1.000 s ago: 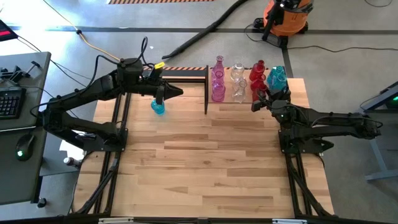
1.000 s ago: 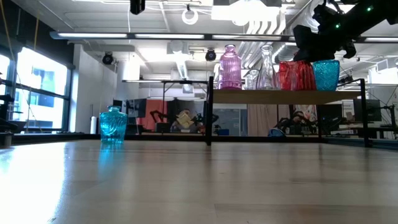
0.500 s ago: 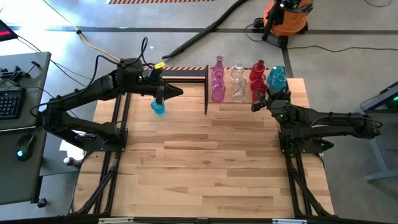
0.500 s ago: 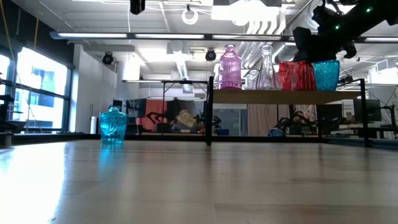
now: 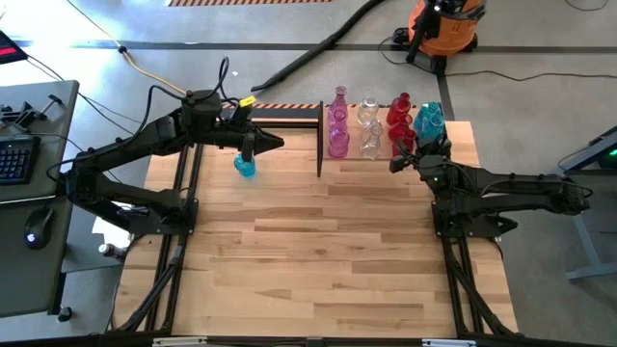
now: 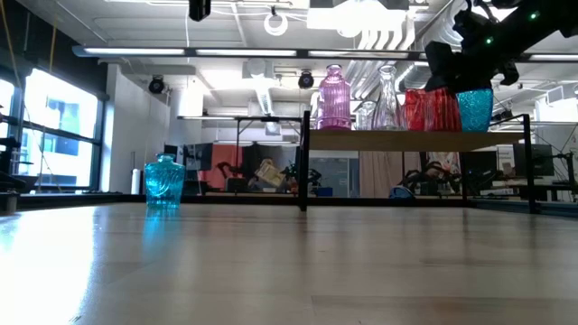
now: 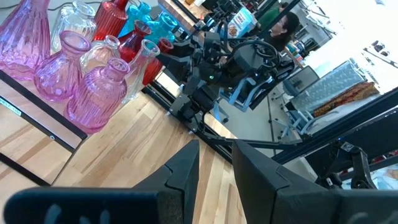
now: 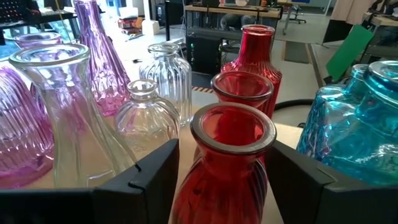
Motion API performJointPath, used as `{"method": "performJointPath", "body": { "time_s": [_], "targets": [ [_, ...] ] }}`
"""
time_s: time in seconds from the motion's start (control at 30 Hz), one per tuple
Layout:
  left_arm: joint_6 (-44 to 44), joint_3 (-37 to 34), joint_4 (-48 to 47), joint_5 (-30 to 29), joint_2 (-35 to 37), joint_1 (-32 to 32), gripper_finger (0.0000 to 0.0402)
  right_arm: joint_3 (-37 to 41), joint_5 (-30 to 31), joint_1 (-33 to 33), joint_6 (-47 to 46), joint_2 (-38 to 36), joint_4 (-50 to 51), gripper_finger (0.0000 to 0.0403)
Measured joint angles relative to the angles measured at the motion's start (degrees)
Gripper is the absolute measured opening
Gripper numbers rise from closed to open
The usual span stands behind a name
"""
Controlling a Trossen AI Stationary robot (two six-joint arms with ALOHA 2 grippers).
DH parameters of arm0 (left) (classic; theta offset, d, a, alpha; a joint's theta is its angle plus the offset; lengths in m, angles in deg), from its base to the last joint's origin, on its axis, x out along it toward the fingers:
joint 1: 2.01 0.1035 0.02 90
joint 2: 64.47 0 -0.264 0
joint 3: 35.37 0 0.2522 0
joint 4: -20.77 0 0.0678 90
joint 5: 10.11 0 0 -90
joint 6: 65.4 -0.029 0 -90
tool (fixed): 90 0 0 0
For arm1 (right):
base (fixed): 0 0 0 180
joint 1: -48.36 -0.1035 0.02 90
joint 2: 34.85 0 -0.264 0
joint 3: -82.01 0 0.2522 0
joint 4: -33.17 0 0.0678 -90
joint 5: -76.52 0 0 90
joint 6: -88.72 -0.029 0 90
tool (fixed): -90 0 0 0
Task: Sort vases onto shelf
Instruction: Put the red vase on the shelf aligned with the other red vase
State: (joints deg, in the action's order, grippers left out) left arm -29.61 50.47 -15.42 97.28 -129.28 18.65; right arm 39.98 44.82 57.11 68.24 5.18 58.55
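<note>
Between the right gripper's [image 8: 222,168] parted fingers, on the raised light-wood shelf [image 5: 378,154], stands a ribbed red glass vase [image 8: 224,163], apparently just released. Glass looks smooth, brittle, light; grip the body below its neck. Left gripper [image 5: 273,143] hangs open near a squat teal glass vase [image 5: 245,166] on the table.

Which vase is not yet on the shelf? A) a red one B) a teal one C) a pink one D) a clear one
B: one teal vase stands on the tabletop left of the shelf, below the left gripper.
</note>
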Motion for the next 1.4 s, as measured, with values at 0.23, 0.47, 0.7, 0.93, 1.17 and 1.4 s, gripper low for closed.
{"method": "performJointPath", "body": {
  "time_s": [0.23,0.47,0.7,0.93,1.17,1.4],
  "targets": [
    [0.0,0.0,0.0,0.0,0.0,0.0,0.0088,0.0,0.2,0.0,0.7,-0.2,-0.7,0.0211],
    [0.0,0.0,0.0,0.0,0.0,0.0,0.0088,0.0,1.3,0.0,3.0,-2.5,-1.7,0.0211],
    [0.0,0.0,0.0,0.0,0.0,0.0,0.0088,0.0,1.5,0.0,6.1,-4.5,-3.5,0.0211],
    [0.0,0.0,0.0,0.0,0.0,0.0,0.0088,0.0,1.6,0.0,9.0,-5.3,-5.8,0.0211],
    [0.0,0.0,0.0,0.0,0.0,0.0,0.0088,-0.1,1.6,0.0,13.2,-5.3,-10.5,0.0211],
    [0.0,0.0,0.0,0.0,0.0,0.0,0.0088,-4.2,1.6,0.0,20.6,-7.1,-10.8,0.0211]
  ]
}}
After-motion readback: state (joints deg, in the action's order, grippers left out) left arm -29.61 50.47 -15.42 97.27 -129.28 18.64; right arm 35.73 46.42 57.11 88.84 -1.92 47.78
